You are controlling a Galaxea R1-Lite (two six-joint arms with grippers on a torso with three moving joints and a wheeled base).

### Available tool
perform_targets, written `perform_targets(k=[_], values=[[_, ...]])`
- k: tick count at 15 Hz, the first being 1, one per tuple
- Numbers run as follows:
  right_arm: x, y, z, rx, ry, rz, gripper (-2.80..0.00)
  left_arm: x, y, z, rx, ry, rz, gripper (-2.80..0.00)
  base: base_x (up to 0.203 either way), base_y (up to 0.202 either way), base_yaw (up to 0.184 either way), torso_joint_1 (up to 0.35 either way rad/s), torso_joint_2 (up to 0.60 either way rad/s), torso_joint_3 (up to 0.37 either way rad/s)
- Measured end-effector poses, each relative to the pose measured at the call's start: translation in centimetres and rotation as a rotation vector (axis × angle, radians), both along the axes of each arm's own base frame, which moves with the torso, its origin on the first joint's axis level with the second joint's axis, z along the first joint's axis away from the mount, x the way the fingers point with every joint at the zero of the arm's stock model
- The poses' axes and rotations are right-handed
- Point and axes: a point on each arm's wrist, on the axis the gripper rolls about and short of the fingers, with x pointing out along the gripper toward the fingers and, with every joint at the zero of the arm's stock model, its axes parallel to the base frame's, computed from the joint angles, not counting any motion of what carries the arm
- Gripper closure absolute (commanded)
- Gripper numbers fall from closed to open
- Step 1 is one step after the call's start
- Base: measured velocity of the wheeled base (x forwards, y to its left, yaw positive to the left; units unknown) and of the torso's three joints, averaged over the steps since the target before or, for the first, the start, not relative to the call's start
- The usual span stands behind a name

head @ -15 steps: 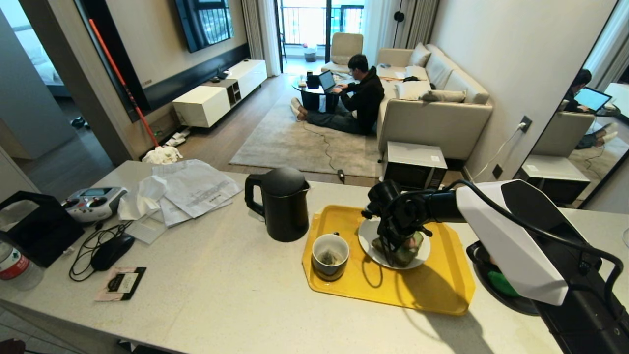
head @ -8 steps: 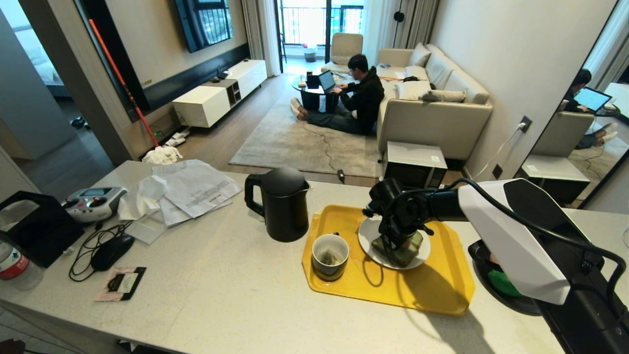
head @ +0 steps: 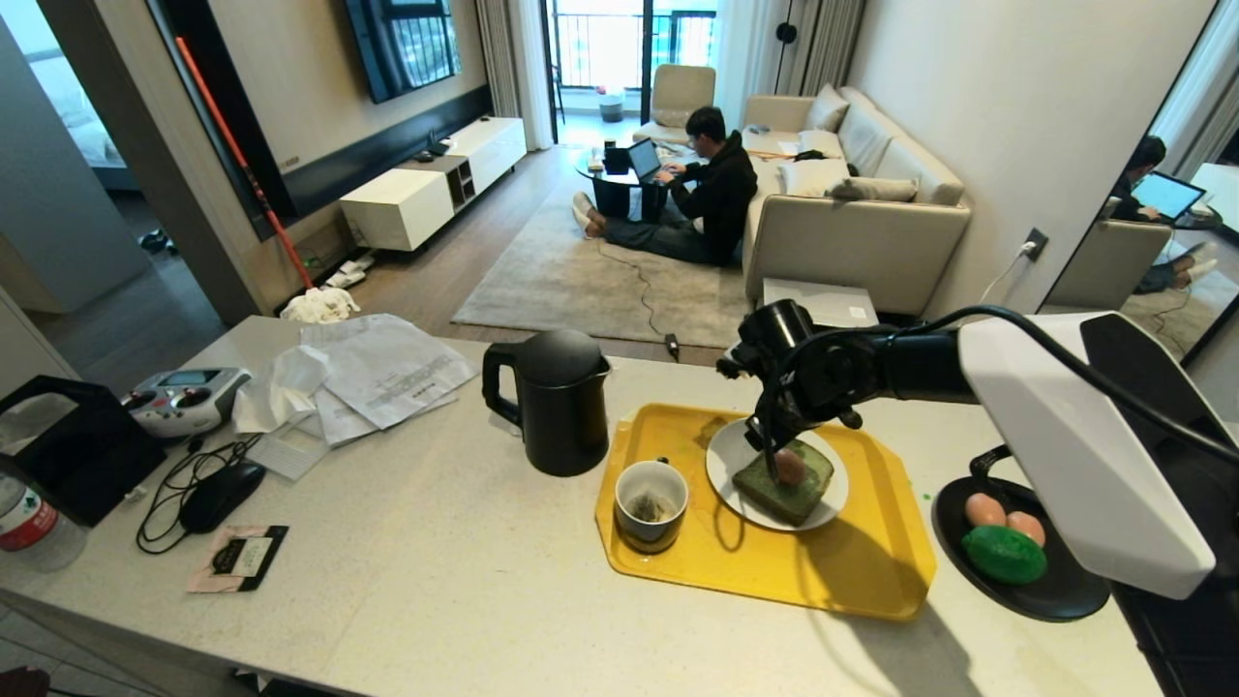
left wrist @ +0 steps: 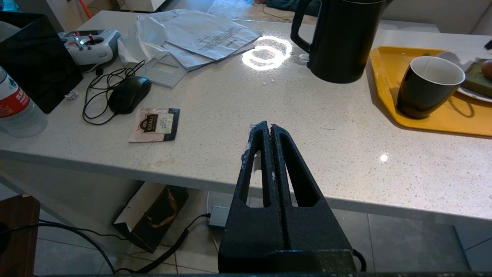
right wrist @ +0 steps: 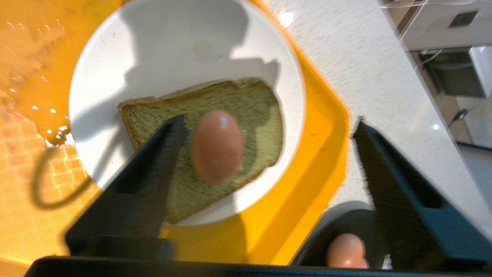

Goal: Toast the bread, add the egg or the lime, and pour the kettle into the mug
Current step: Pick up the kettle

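Pinkish-brown egg (head: 790,467) resting on pale green square bread slice (head: 784,484), white round plate (head: 726,463), yellow plastic tray (head: 871,571).
Nearest, black left gripper (left wrist: 270,132) pressed together at speckled worktop (left wrist: 346,154) edge; farther, black right gripper (right wrist: 269,127) spread wide above egg, clear of it; beyond, dark glossy mug (head: 650,503), then tall matte black kettle (head: 557,402).

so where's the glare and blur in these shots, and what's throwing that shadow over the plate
Left wrist view: a bright ring of glare on the counter beside the kettle. Right wrist view: the egg on the bread looks soft-edged, the yellow tray washed out and glinting, and shadows shaped like the open right gripper cross the white plate. Head view: the right arm's shadow darkens the tray's near right part.
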Motion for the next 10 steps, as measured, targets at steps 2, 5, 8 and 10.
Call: perform_targets(k=[2, 5, 8, 10], values=[[-0.9, -0.3, 2.5, 0.035, -0.036, -0.004, 0.0, 0.0, 0.0, 0.0, 0.0, 0.0, 0.0, 0.0, 0.0, 0.0, 0.0, 0.0, 0.0, 0.0], [-2.8, -1.1, 6.6, 0.114, -0.097, -0.015, 0.0, 0.0, 0.0, 0.0, 0.0, 0.0, 0.0, 0.0, 0.0, 0.0, 0.0, 0.0, 0.0, 0.0], [-4.9, -2.3, 11.1, 0.21, -0.19, -0.051, 0.0, 0.0, 0.0, 0.0, 0.0, 0.0, 0.0, 0.0, 0.0, 0.0, 0.0, 0.0, 0.0, 0.0], [-6.6, -3.4, 14.6, 0.275, -0.264, -0.055, 0.0, 0.0, 0.0, 0.0, 0.0, 0.0, 0.0, 0.0, 0.0, 0.0, 0.0, 0.0, 0.0, 0.0]])
